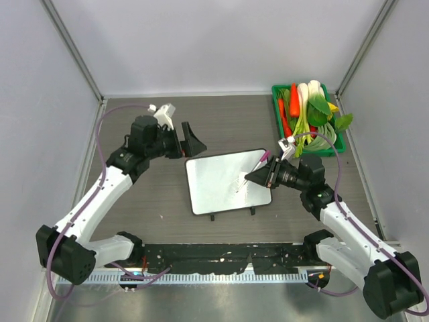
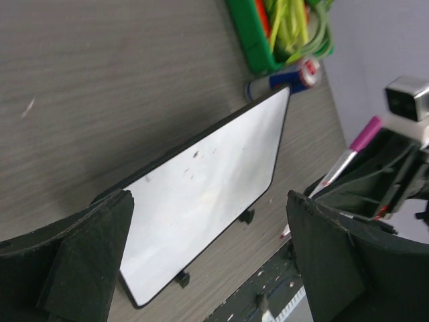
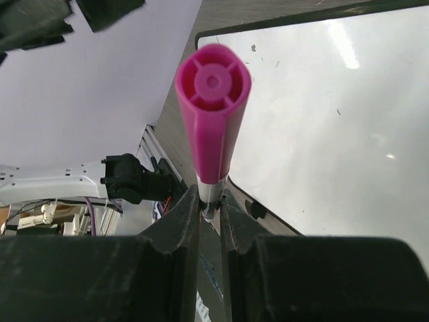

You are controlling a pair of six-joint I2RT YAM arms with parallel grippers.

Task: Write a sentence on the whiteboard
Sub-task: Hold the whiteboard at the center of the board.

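The whiteboard [image 1: 221,184] lies flat at the table's middle, its two black feet toward the near edge; it also shows as the whiteboard [image 2: 208,168] and the whiteboard [image 3: 335,121]. No sentence shows on it, only faint specks. My right gripper [image 1: 258,176] is shut on a marker [image 1: 263,157] with a pink-magenta end, over the board's right edge. The marker [image 3: 212,100] stands clamped between the pads, and its tip hovers above the board's right part. My left gripper [image 1: 191,144] hangs open by the board's far left corner, and the left gripper [image 2: 208,198] holds nothing.
A green basket [image 1: 338,131] of carrots and greens stands at the back right, seen again as the basket [image 2: 244,47]. A blue, white and red cylinder [image 2: 285,79] lies beside the board's far right corner. A black strip [image 1: 221,255] runs along the near edge.
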